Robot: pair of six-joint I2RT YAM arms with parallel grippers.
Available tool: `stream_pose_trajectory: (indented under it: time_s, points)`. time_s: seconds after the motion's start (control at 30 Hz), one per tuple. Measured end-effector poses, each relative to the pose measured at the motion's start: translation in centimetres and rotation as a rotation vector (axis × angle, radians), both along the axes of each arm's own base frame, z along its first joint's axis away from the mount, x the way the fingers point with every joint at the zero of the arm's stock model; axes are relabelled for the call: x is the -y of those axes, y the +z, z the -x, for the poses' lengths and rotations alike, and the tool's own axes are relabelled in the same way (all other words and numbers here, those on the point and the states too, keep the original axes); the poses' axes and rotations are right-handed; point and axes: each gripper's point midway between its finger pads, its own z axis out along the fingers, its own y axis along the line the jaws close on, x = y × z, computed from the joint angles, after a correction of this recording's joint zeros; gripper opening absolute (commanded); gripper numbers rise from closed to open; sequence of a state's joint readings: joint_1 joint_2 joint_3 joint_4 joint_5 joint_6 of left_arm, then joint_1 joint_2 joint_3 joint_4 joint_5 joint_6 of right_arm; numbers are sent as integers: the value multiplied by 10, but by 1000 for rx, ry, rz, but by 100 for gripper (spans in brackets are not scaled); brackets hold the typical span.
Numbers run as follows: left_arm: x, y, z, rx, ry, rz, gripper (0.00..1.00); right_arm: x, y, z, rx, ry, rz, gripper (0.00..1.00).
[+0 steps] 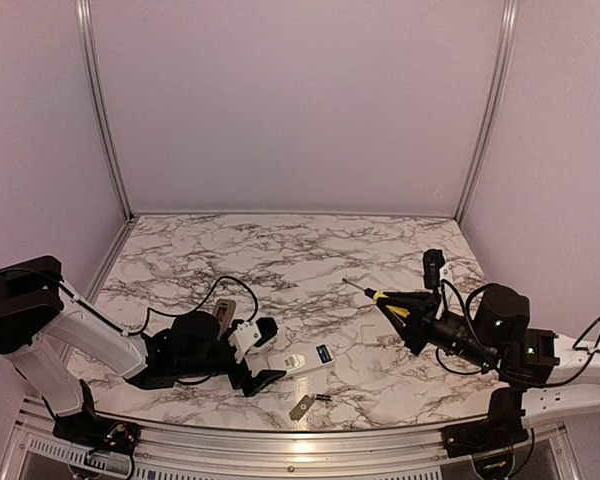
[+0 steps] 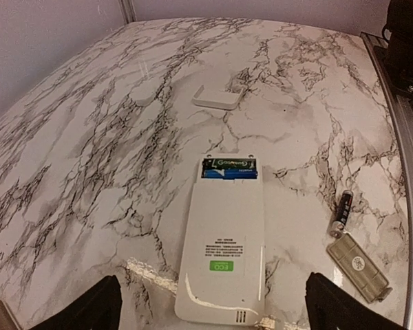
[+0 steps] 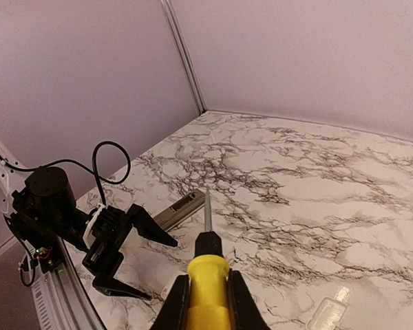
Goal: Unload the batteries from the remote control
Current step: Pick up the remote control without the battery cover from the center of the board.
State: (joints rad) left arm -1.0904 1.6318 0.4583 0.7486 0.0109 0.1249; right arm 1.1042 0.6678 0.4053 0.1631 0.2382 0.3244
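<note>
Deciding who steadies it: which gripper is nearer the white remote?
Left. The left gripper has its open jaws straddling one end of the white remote; the right gripper, shut on the screwdriver, sits well off to its right.

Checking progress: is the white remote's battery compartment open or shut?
Open: a blue battery sits exposed in the remote; the grey cover plate lies apart.

Left fingers [image 2: 82, 309] partly off the bottom edge
</note>
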Motion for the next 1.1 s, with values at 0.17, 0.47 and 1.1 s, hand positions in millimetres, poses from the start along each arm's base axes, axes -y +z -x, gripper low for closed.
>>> stream_pose_trajectory:
  time_s: [0.17,0.47,1.1]
  points:
    - [2,-11,14,-28,-80,-29,92,-1,-3,0,-5,0,8,0]
    - [9,-41,22,-73,-143,-86,88,-1,-6,0,-11,0,12,0]
    - [35,-47,3,-71,-103,-51,94,-1,-8,-1,-13,0,16,0]
